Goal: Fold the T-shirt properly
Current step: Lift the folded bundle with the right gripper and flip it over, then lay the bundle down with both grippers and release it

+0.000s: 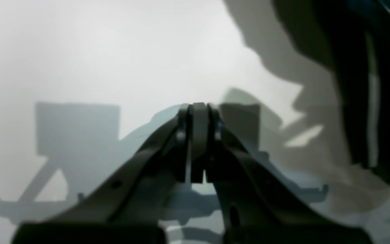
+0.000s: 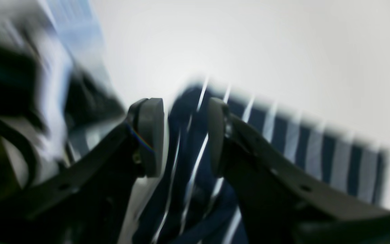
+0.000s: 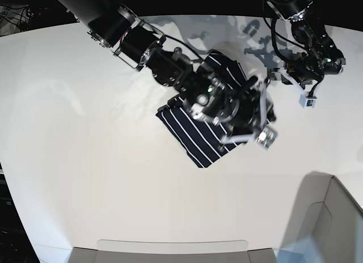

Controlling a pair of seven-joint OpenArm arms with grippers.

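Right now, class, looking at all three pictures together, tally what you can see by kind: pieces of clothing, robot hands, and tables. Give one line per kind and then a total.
Clothing: 1, the striped T-shirt
Robot hands: 2, the left hand shut and the right hand over the shirt
Tables: 1, the white table
Total: 4
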